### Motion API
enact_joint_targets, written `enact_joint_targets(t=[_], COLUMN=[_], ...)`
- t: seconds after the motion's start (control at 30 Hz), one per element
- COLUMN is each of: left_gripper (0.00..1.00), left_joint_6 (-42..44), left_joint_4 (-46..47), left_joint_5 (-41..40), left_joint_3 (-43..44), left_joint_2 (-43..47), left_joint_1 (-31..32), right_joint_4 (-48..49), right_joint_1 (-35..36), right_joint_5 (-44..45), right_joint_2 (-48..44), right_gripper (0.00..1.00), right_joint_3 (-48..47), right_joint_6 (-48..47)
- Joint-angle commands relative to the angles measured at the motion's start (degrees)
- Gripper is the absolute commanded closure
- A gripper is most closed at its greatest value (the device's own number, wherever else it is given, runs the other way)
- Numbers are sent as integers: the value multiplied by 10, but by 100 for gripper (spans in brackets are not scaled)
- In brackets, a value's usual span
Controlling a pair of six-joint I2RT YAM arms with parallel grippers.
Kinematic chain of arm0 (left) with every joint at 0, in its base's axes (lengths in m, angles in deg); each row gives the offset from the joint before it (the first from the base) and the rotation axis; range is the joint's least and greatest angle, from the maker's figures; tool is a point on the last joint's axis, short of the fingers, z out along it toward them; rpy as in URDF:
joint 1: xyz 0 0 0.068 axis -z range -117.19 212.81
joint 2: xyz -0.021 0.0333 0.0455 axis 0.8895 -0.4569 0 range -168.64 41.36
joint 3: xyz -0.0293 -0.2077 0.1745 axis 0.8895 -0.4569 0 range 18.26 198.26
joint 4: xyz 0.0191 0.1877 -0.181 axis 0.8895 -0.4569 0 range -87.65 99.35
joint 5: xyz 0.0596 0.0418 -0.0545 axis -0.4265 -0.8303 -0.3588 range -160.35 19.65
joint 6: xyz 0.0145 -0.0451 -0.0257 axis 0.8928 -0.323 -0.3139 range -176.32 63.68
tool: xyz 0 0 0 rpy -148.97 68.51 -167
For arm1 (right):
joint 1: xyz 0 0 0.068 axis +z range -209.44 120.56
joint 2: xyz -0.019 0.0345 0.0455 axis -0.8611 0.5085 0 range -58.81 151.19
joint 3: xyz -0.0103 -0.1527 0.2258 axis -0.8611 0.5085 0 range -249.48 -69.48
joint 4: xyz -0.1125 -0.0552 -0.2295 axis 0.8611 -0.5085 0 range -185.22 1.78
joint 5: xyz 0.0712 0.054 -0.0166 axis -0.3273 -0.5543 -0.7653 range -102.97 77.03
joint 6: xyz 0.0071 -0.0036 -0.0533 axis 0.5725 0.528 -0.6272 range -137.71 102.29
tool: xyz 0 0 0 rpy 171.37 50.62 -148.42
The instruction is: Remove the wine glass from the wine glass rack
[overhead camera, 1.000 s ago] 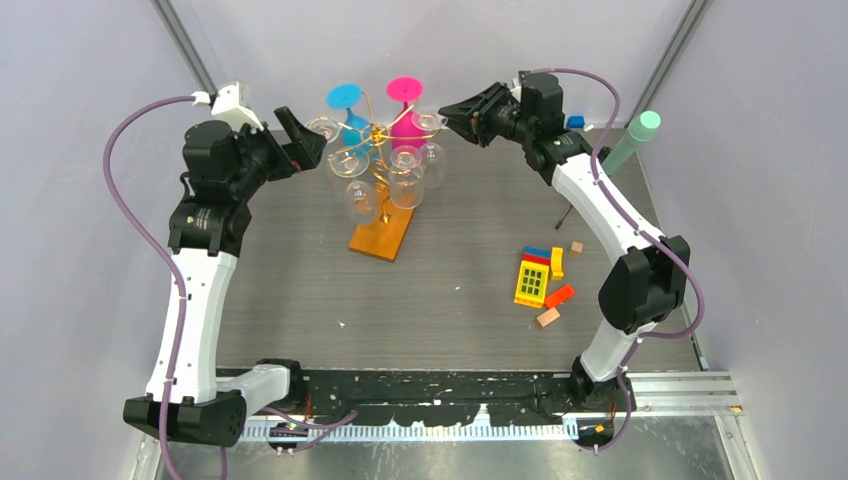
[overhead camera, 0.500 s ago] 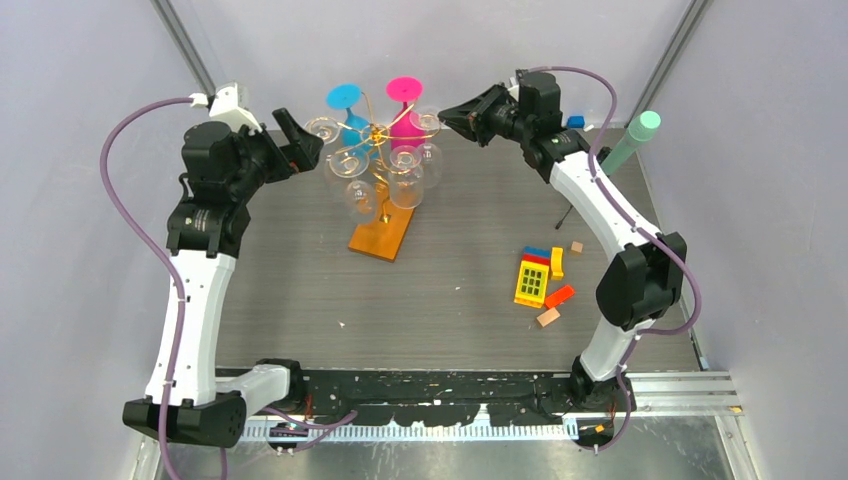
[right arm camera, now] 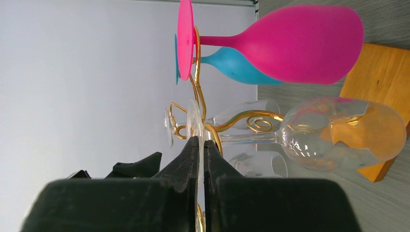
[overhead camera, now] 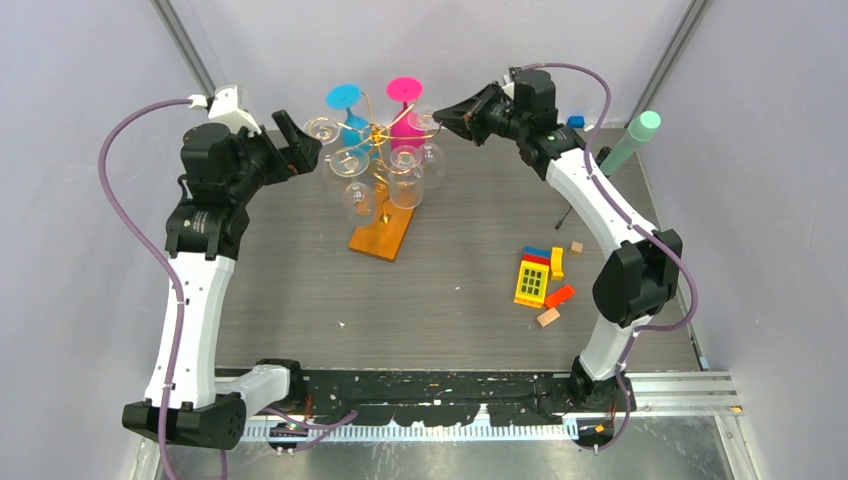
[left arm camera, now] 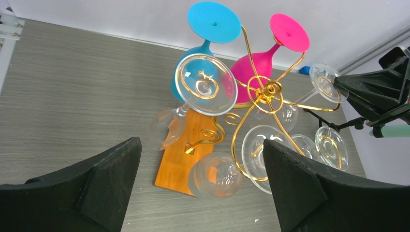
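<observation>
My right gripper is pinched on the foot of the clear wine glass, which hangs on the gold rack (left gripper gapes wide nearby).

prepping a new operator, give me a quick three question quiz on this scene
1. True or false: the left gripper holds a glass.
2. The right gripper is shut on: A the clear glass, by its foot; B a gold scroll arm; C a toy block.
3. Fill the gap: the wine glass rack carries a blue glass and a ____ glass among the clear ones.
Key: 1 false, its jaws stand open and empty. 2 A. 3 pink glass.
</observation>
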Motion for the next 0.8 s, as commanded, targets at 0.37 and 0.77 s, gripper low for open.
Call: enact_joint_targets(t=[0.37,0.77], left_gripper=[0,0], left_joint_6=[12,10], left_joint_4=[-4,-6], left_joint_5=[-26,-29], left_joint_3=[22,24], left_joint_2=[23,23], left_joint_1=[-1,-1], right_joint_4=[-52,-22], right_joint_1=[5,5], right_joint_5=[62,26], right_joint_2=[-51,-82], right_gripper=[100,100], right_joint_3=[-42,-14], right_joint_6=[-20,16])
